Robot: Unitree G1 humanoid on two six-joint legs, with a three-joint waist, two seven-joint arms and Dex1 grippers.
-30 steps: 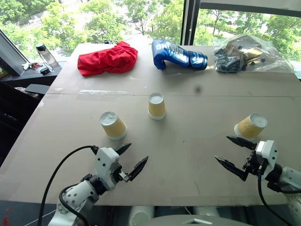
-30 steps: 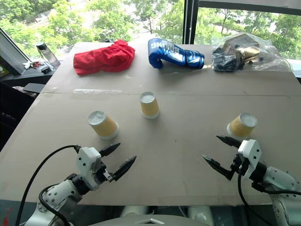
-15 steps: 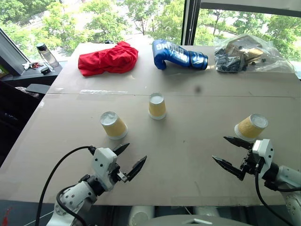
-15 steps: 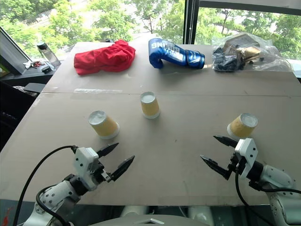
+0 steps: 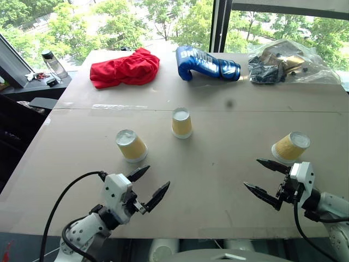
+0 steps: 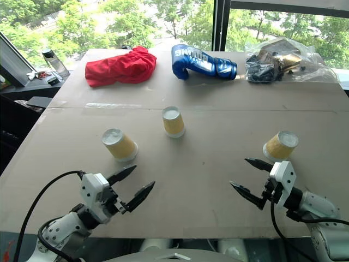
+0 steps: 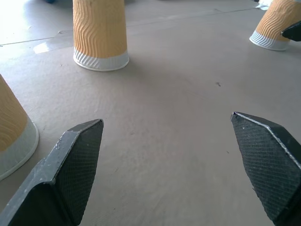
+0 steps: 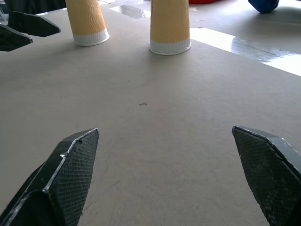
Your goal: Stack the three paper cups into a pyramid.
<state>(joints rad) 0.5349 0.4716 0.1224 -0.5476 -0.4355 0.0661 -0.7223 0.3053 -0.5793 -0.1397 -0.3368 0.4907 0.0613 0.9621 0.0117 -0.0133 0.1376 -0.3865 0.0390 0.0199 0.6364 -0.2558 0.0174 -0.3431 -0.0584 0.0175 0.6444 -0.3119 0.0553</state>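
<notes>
Nothing on the bench has moved. Three paper cups stand apart, upside down: one mid-bench, one toward the left edge, one near the right edge. Left fingers and right fingers gape wide, empty, by the near edge. Red cloth and blue glove lie along the far edge.

An upper-floor indoor test space: a board-topped table beside large windows overlooking treetops.

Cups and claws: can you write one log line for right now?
cups: three, apart, upside down, unstacked | left claw: open, empty | right claw: open, empty | pyramid: not begun
</notes>
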